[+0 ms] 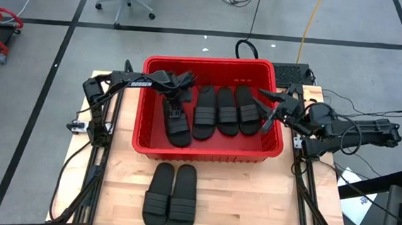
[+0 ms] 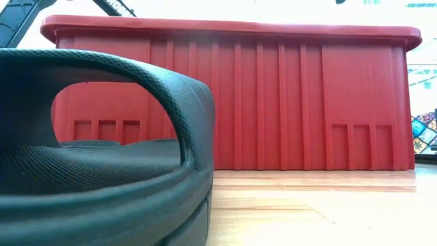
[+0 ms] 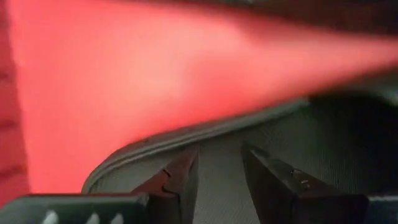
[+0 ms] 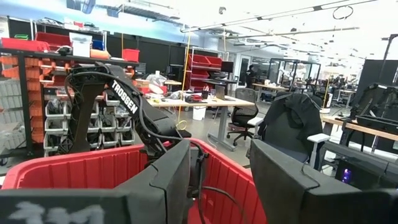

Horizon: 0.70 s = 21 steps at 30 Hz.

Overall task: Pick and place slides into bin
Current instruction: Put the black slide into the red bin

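The red bin [image 1: 205, 154] stands mid-table and fills the low view [image 2: 307, 102]. Several black slides lie flat side by side on its floor; the leftmost one [image 1: 179, 130] lies under my left gripper [image 1: 174, 109]. The left wrist view shows that gripper [image 3: 217, 174] open, its fingers close over this slide's grey footbed [image 3: 224, 149]. Two more slides [image 1: 170, 199] lie side by side on the table in front of the bin; one looms in the low view [image 2: 102, 137]. My right gripper [image 1: 266, 110] is open and empty over the bin's right rim [image 4: 221, 180]. My left gripper comes from above and from the table's left, over the far end of the leftmost slide [image 3: 155, 146], which lies on the bin's floor. Its open fingers [image 3: 183, 177] stand just over the footbed. I cannot tell whether they touch it.
The bin's walls [image 4: 74, 171] rise around my left gripper. Bare wooden table [image 1: 251, 201] lies in front of the bin, to the right of the two slides. Cables run along both table sides. My left arm shows in the right wrist view [image 4: 118, 99].
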Motion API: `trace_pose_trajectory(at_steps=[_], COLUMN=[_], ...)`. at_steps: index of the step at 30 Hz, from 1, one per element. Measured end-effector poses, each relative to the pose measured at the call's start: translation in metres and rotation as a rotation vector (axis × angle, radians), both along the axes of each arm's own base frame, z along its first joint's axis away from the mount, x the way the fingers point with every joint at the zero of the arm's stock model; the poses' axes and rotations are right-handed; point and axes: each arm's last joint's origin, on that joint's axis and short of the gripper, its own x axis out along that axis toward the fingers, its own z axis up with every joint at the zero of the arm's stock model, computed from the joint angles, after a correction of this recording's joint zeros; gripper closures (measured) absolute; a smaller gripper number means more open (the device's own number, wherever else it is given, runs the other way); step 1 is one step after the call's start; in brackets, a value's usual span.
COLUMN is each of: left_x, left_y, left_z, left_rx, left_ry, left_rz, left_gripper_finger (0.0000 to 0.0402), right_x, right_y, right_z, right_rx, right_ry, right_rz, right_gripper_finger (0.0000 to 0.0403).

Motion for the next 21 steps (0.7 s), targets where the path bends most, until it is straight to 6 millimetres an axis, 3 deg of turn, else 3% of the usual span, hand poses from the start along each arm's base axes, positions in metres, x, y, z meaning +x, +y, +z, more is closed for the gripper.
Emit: trace_pose_trajectory(at_steps=[13, 17, 21], left_x=[0.014, 0.009, -0.004], left_y=[0.008, 0.010, 0.015], left_z=[0.009, 0.037, 0.065], left_rx=[0.080, 0.032, -0.170], left_ry=[-0.148, -0.116, -0.142], left_rz=[0.025, 0.036, 0.042], left_gripper_finger=[0.0270, 0.0270, 0.0270], right_x=[-0.001, -0.001, -0.001], right_y=[0.000, 0.000, 0.000], right_z=[0.003, 0.003, 0.003], right_rx=[0.003, 0.003, 0.003], right_ry=[-0.038, -0.038, -0.038], right_rz=[-0.001, -0.001, -0.001], right_gripper_finger=[0.0248, 0.0248, 0.0248])
